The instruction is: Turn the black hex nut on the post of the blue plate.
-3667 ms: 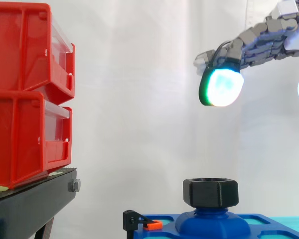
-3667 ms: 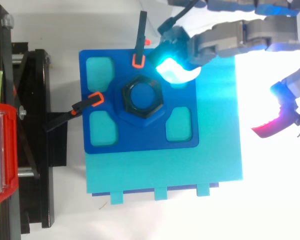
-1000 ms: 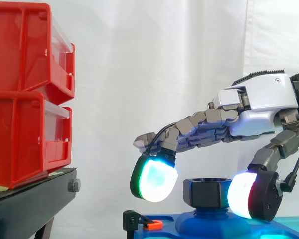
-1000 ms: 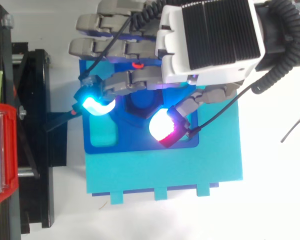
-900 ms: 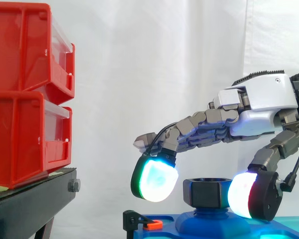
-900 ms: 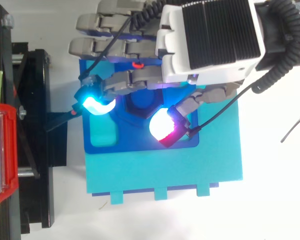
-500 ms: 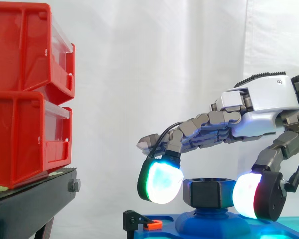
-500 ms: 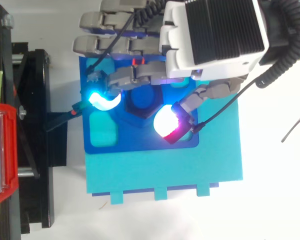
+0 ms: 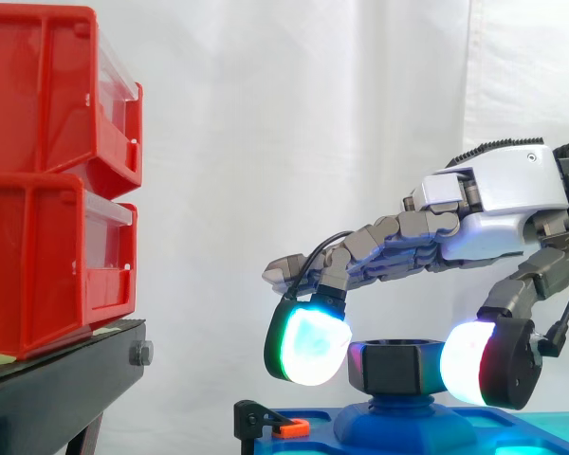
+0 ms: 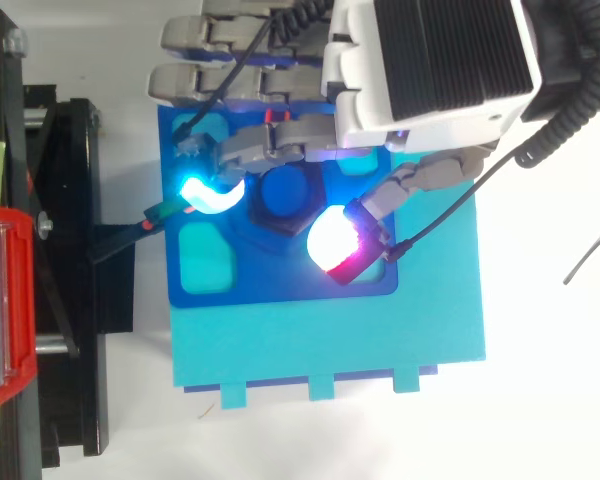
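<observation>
The black hex nut (image 9: 398, 365) sits on the raised post of the blue plate (image 10: 280, 285). My hand (image 9: 493, 204) reaches in from the right and hangs over it, palm down. One curled finger presses its cyan-white pad (image 9: 310, 349) against the nut's left side. The thumb's red-white pad (image 9: 469, 365) lies against the right side, so the nut (image 10: 285, 195) is pinched between them. The other fingers stretch past the plate's far edge. The palm hides the far side of the plate in the top view.
The blue plate lies on a teal base (image 10: 330, 340). Small black-and-orange clamps (image 10: 170, 210) hold the plate's left and far sides. Stacked red bins (image 9: 57, 171) rest on a black stand (image 9: 57, 389) to the left.
From high on the right, the hand came down over the nut. In the last second the finger pad and thumb pad stayed about as far apart, on both sides of the nut.
</observation>
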